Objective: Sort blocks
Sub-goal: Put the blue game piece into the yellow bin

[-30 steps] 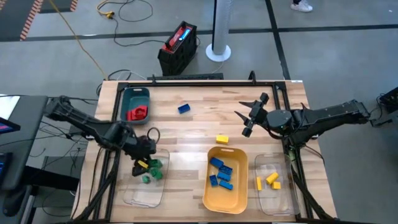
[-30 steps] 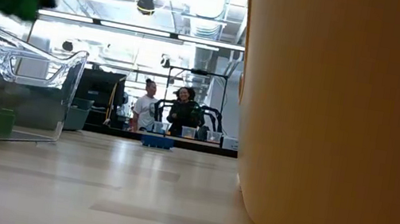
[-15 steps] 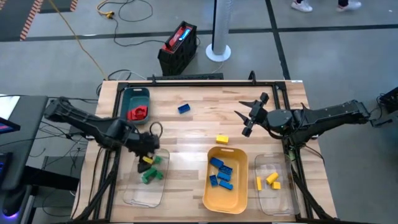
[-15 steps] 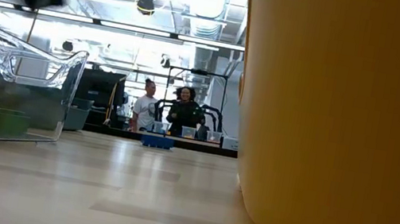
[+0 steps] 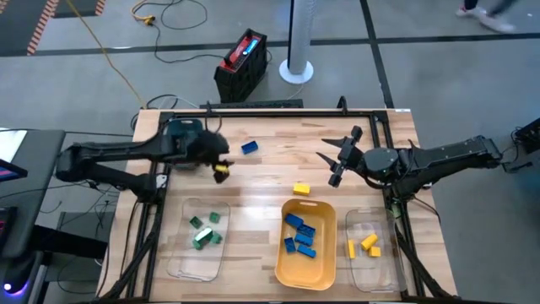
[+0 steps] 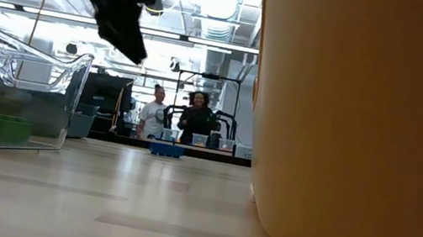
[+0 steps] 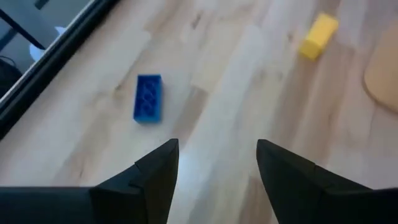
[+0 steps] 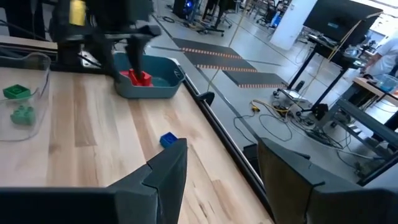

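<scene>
Left gripper (image 5: 221, 166) released, empty, upper left near blue block (image 5: 250, 148); right gripper (image 5: 336, 157) released, right of centre.

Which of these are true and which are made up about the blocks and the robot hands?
1. The green blocks lie in a clear tray. True.
2. The yellow tray holds red blocks. False: it holds blue blocks.
3. The left hand is open and empty. True.
4. A loose blue block sits on the table. True.
5. The loose yellow block is inside the teal tray. False: it lies on the table just beside the yellow tray.
</scene>
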